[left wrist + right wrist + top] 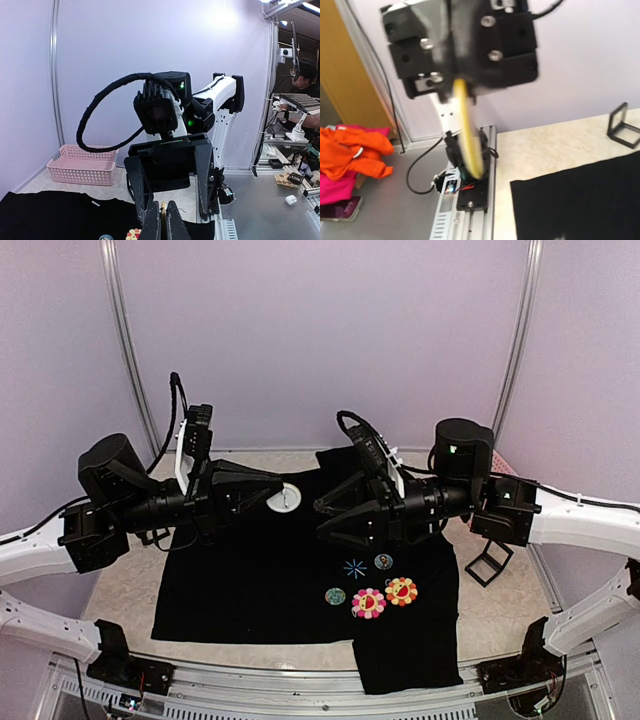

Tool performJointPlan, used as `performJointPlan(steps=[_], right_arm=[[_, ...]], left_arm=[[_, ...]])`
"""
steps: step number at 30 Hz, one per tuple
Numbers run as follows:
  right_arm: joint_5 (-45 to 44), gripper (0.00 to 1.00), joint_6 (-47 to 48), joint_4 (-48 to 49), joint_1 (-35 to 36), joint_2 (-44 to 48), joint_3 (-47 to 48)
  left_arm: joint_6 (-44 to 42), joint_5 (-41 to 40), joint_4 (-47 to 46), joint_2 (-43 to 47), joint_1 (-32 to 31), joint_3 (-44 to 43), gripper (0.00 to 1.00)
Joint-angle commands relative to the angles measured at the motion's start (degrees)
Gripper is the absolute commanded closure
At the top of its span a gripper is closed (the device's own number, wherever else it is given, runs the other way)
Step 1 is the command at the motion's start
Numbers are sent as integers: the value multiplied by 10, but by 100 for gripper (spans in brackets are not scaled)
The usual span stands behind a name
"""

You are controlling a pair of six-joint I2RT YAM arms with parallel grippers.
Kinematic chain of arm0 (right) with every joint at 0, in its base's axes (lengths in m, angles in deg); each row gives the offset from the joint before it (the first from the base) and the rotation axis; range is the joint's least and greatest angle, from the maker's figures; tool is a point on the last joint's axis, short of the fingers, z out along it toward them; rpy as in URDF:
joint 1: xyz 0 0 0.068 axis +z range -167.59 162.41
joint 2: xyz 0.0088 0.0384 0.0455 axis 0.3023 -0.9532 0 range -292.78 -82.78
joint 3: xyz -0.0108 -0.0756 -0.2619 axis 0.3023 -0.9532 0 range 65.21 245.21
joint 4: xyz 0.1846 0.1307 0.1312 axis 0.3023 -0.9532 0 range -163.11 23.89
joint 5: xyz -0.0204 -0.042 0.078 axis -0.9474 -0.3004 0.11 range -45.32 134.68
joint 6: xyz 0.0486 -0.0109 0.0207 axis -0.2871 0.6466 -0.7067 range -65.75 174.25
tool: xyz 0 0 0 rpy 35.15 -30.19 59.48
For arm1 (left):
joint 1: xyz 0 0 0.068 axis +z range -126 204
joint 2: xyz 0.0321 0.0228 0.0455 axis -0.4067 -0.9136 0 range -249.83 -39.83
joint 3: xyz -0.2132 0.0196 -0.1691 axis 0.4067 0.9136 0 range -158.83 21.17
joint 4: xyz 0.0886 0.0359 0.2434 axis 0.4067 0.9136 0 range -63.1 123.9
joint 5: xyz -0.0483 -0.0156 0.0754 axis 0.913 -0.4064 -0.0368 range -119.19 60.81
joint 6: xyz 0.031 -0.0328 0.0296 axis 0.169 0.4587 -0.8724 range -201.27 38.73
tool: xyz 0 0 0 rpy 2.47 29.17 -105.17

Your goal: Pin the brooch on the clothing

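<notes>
The black shirt (250, 590) lies flat on the table, with a light-blue star (354, 567), a pink flower badge (368, 602) and an orange flower badge (401, 591) on its front. My left gripper (280, 488) hovers above the shirt, shut on the round brooch (285, 500). In the left wrist view the brooch (163, 209) sits edge-on between my fingers (152, 222). My right gripper (322, 520) faces it a short way off, jaws partly open and empty (172, 195). In the right wrist view the brooch (468, 135) is a blurred yellow disc; my own fingers do not show there.
Two small round badges (335, 596) (383, 561) lie near the star. A black wire stand (490, 562) sits at the shirt's right edge. A pink basket (82, 165) stands at the back right corner. Orange clothes (355, 150) lie off the table.
</notes>
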Motion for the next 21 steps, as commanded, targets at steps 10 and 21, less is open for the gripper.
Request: performJointPlan(steps=[10,21], right_arm=[[-88,47,34,55,56,-19,34],[-121,87,48,28,51,-34,75]], left_arm=[[-15,-67,-30,-6,-31,-4,100],[-17,-58,-32,-19,-31,-11,100]])
